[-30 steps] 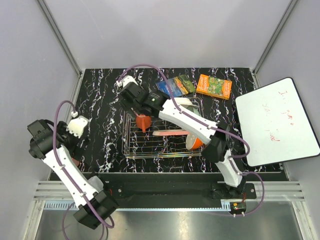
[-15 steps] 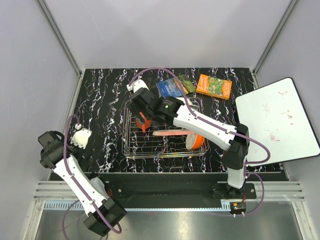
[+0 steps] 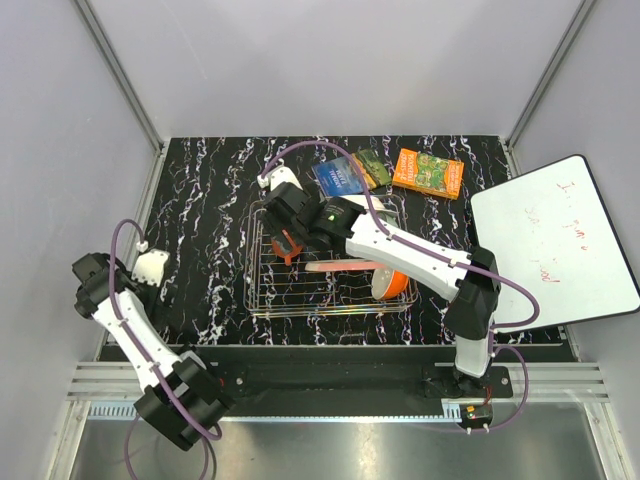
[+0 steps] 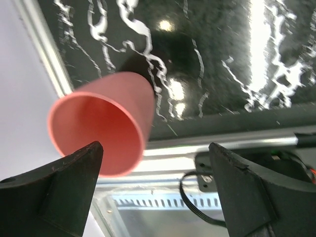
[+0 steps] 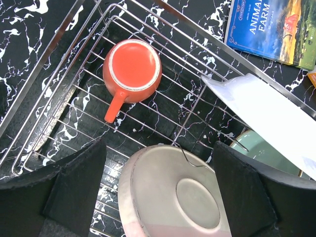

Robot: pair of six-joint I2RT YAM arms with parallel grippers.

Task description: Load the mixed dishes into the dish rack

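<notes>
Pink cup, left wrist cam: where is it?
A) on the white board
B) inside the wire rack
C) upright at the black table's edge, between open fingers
C: the pink cup stands upright by the table edge rail, with the left gripper spread wide either side.

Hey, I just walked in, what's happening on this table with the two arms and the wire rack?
The dish rack already holds an orange mug, a pink-and-cream plate, a white plate and a pale green bowl. The right gripper hangs open and empty over it. The left gripper, also open, faces the small pink cup, which sits by the edge of the table, not yet gripped.
</notes>
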